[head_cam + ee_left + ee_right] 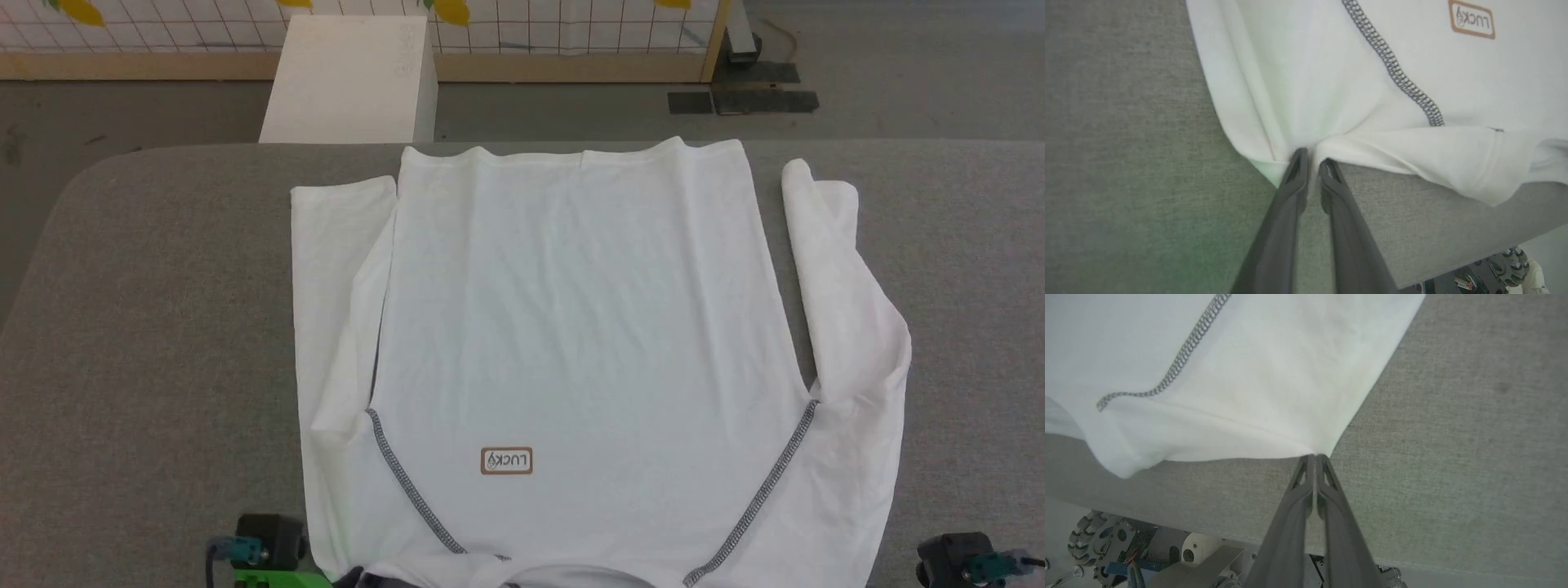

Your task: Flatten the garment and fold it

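The garment [571, 310], a white T-shirt, lies spread on the grey table [163, 327] with its collar toward me and its hem at the far edge. Both sleeves are folded in along the sides. A brown-bordered LUCKY label [506, 461] sits near the collar, between two grey zigzag seams. In the left wrist view my left gripper [1313, 161] pinches the shoulder edge of the garment [1331, 81]; its tips stand a sliver apart and the cloth puckers into them. In the right wrist view my right gripper [1314, 456] is shut tight on the other shoulder corner of the garment [1249, 375].
A rigid white box [351, 77] stands on the floor beyond the table's far edge, before a gridded fence [571, 33]. Dark mats [751, 98] lie at the back right. Bare grey table flanks the shirt. My wheeled base [1090, 543] shows below the near edge.
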Controlling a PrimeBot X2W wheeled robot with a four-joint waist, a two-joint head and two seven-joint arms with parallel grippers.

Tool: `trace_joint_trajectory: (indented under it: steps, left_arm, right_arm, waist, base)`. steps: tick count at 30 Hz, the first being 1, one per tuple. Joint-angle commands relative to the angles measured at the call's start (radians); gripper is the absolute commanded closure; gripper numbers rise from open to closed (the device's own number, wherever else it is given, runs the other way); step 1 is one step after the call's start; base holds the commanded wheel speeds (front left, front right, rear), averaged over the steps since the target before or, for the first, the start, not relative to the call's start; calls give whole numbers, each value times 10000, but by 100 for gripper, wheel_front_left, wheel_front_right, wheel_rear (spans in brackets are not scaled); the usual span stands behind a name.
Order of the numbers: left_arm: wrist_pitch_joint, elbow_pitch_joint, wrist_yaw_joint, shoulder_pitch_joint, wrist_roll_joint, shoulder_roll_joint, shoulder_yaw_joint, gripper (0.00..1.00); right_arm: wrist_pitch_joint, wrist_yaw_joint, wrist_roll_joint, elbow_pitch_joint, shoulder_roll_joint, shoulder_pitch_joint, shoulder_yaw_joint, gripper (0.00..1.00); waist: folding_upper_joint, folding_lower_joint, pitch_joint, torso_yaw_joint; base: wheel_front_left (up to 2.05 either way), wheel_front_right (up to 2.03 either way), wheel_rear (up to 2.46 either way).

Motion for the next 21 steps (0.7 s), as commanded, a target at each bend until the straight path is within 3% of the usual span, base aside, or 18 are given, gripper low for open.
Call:
trace_joint_trajectory:
  steps: [1,10,14,21]
  left_arm:
    - [101,328,-5,353,-178,-197,-206,0]
    - [-692,-300,-197,498,-793,-333,520,0]
    - [-1817,-770,-41,177,-291,-177,1120,0]
    - [-3804,-220,81,-1638,1246,48,1621,0]
  right_arm:
    - [-115,-84,-32,140,-2,102,-21,0]
    - [-1099,-84,-149,-524,77,482,-1036,0]
    - [-2629,-84,-27,-1026,226,105,-1449,0]
    - [-5627,-84,-412,-1008,598,-1291,-907,0]
  waist:
    - [0,1,-107,29]
    - [0,1,-544,247]
    - [0,1,-592,227]
    - [0,1,117,-2]
  base:
    - [0,0,0]
    - [0,0,0]
    - [0,0,0]
    - [0,0,0]
